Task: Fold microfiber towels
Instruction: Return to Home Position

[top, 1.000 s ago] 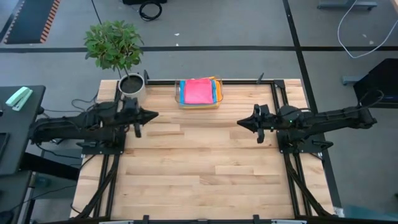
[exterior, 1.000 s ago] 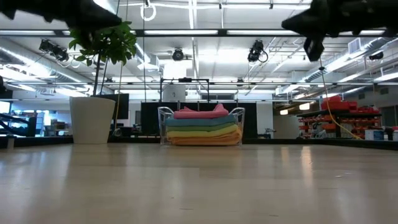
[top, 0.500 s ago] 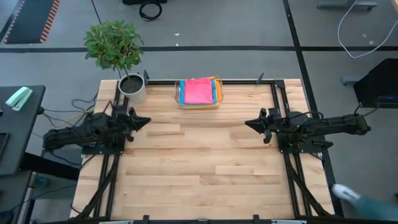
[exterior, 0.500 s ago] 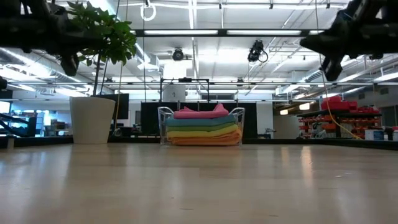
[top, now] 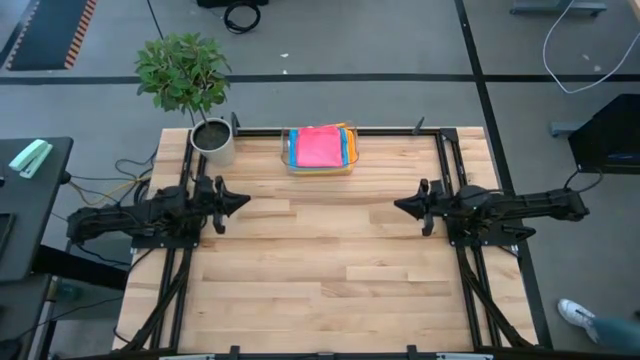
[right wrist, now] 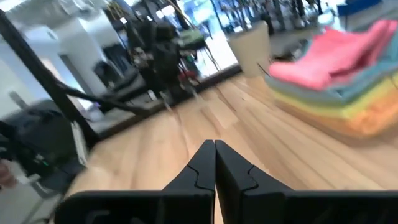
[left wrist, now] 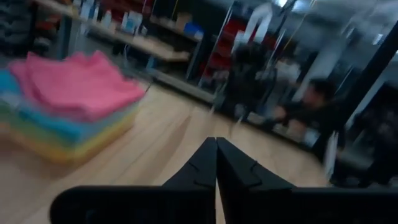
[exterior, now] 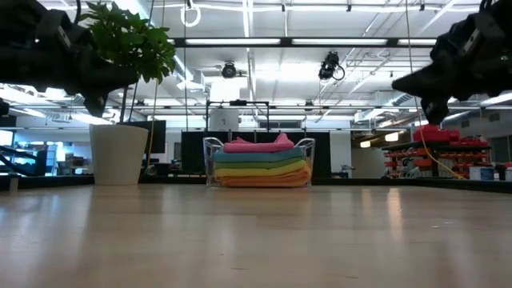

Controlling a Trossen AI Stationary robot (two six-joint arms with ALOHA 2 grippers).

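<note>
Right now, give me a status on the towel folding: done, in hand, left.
Done: the microfiber towels lie folded in one stack inside the clear bin, pink on top. In hand: nothing; the left gripper and right gripper are shut and empty, each at its own side of the table. Left: no loose towel shows, so probably only parking the arms.
</note>
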